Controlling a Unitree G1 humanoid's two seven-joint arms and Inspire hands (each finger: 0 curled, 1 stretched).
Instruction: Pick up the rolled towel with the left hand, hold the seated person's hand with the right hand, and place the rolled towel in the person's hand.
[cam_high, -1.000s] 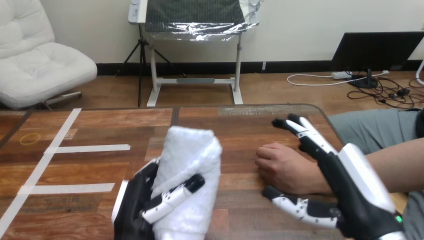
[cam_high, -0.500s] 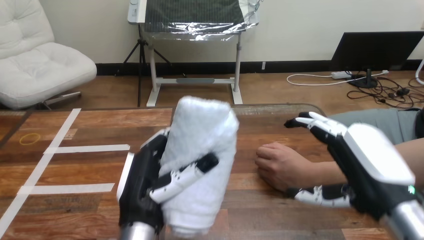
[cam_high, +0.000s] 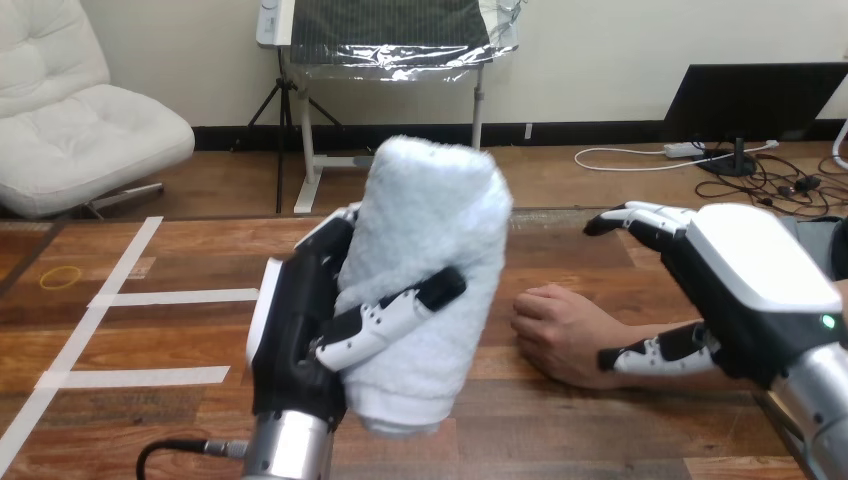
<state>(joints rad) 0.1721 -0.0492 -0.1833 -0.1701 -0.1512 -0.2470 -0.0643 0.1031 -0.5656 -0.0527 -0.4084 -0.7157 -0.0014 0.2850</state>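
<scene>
Evidently the pick-up is done: the left hand (cam_high: 300, 340) grasps the rolled towel (cam_high: 430, 230), with its thumb laid across the front of the roll and its fingers wrapped behind. The towel stands nearly upright, leaning a little to the right. It sits at about the centre and appears to be lifted clear of the wooden table (cam_high: 150, 250).

To the right, well apart from the towel, the person's hand (cam_high: 555, 330) lies palm down on the table with its fingers loosely curled under. The right hand (cam_high: 750, 285) hovers over the person's wrist. Its fingers are straight and point to the far left beyond the wrist, and its thumb reaches along the near side. Nothing is closed round the wrist, so this hand is released. Whether the thumb touches the wrist cannot be told.

The step in hand looks like the second one, taking hold of the person's hand, and that grasp is not yet made. The next move calls for the right hand to settle lower and curl gently round the hand or wrist. The palm then has to face up and open, since as it lies it offers no place for the roll. Only then should the left hand carry the towel rightward and down.
</scene>
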